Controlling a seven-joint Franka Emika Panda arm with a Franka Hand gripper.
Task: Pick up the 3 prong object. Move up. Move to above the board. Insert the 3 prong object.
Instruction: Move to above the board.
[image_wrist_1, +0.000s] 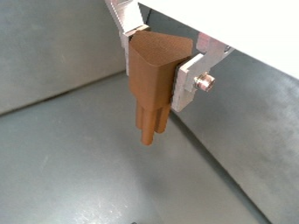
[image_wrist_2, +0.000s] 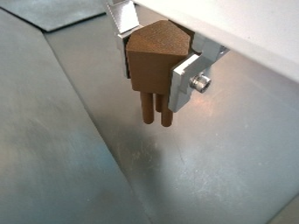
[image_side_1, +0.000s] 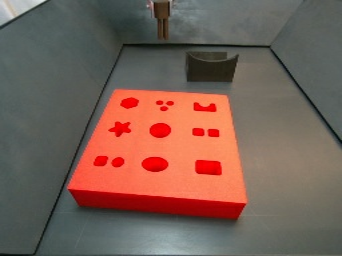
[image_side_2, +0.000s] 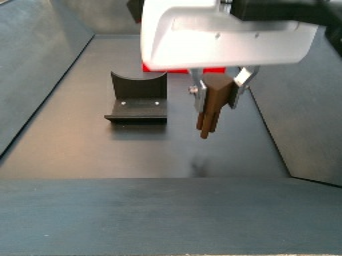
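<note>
Above the grey table (image_side_2: 80, 215), my claw (image_wrist_2: 160, 77) grips the 3 prong object (image_wrist_2: 155, 70); probably far from the board (image_side_1: 160, 200), misaligned prongs could jam.

You find no readable text, label, brand or number on anything here; the gripper (image_side_2: 218, 88), up above the floor, carries no marking you can read.
</note>
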